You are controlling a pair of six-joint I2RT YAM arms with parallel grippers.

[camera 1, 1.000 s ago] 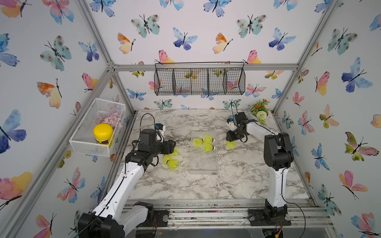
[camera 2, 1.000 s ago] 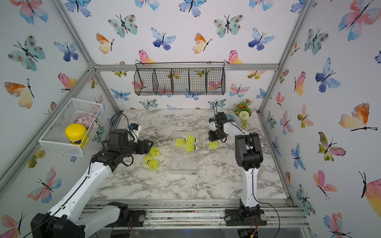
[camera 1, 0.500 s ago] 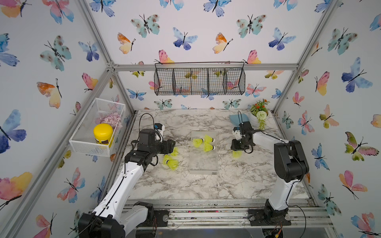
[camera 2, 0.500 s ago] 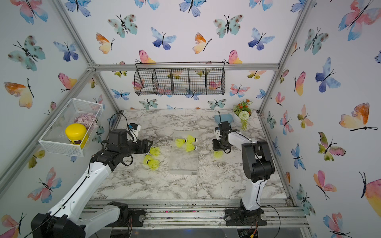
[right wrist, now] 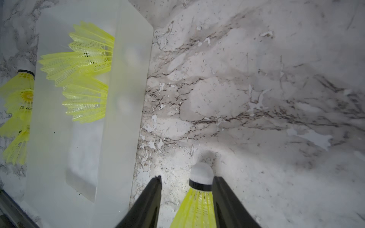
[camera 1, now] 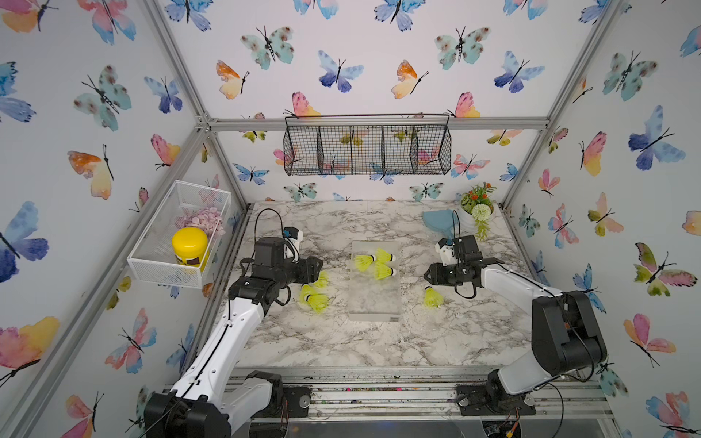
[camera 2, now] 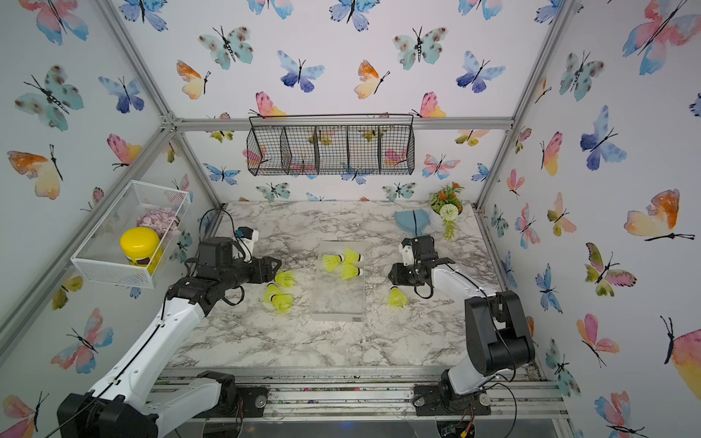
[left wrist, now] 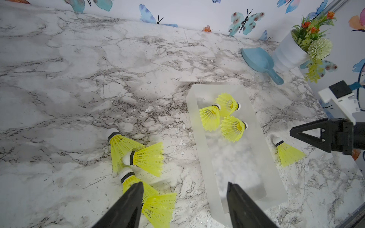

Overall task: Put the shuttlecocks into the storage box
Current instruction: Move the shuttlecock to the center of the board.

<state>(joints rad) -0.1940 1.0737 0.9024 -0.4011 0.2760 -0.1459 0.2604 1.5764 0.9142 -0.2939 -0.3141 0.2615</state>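
Note:
The frosted storage box point(camera 1: 373, 303) point(camera 2: 335, 303) lies mid-table with three yellow-green shuttlecocks point(camera 1: 383, 271) point(left wrist: 233, 128) at its far end. Several more shuttlecocks point(camera 1: 318, 302) point(left wrist: 146, 158) lie in a cluster on the marble left of the box. My left gripper point(camera 1: 316, 265) point(left wrist: 184, 185) hovers over that cluster, open wide and holding nothing. Right of the box one shuttlecock point(camera 1: 432, 297) point(right wrist: 199, 189) lies on the table. My right gripper point(camera 1: 430, 273) point(right wrist: 187, 178) hovers above and beside it, open, with no finger touching it.
A white mesh basket point(camera 1: 178, 231) holding a yellow jar hangs on the left wall. A black wire basket point(camera 1: 366, 149) hangs on the back wall. A blue scoop point(camera 1: 438, 223) and a potted plant point(camera 1: 478, 208) stand at the back right corner.
My right arm has swung from the back toward the front, right of the box, and the shuttlecock by it has shifted forward with it. The left arm has not moved.

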